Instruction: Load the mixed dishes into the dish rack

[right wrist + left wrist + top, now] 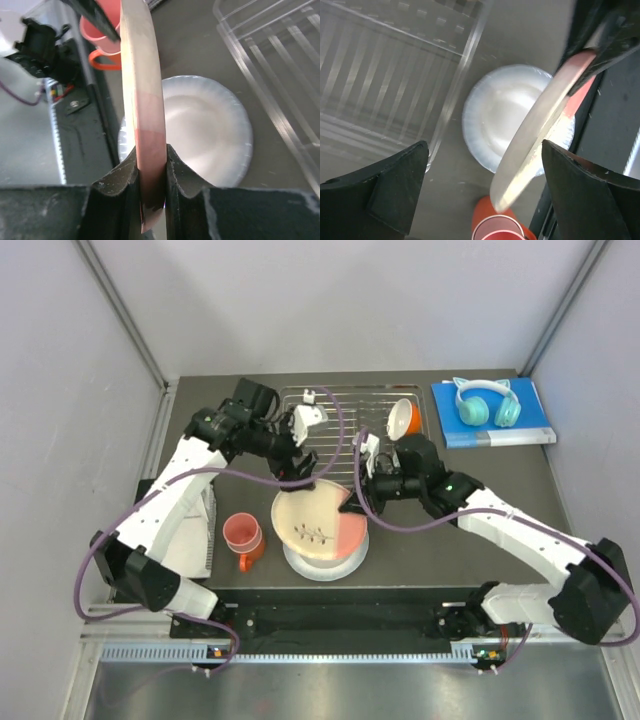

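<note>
The cream-and-pink sprig-patterned plate [315, 523] is lifted and tilted above a white plate [332, 565] at the table's front middle. My right gripper [150, 160] is shut on its pink rim [145, 100]; from above that gripper [352, 500] sits at the plate's right edge. My left gripper [484, 150] is open, its fingers standing wide on either side of the plate's edge [535, 140] without touching it; from above it [303, 473] is at the plate's far edge. A pink tumbler [241, 531] stands inside the orange mug [247, 558]. An orange bowl [404, 418] leans in the dish rack [345, 410].
Teal cat-ear headphones [487, 403] lie on a blue book [525, 430] at the back right. A flat white thing [380, 75] lies at the table's left side under the left arm. The tumbler and mug stand just left of the white plate.
</note>
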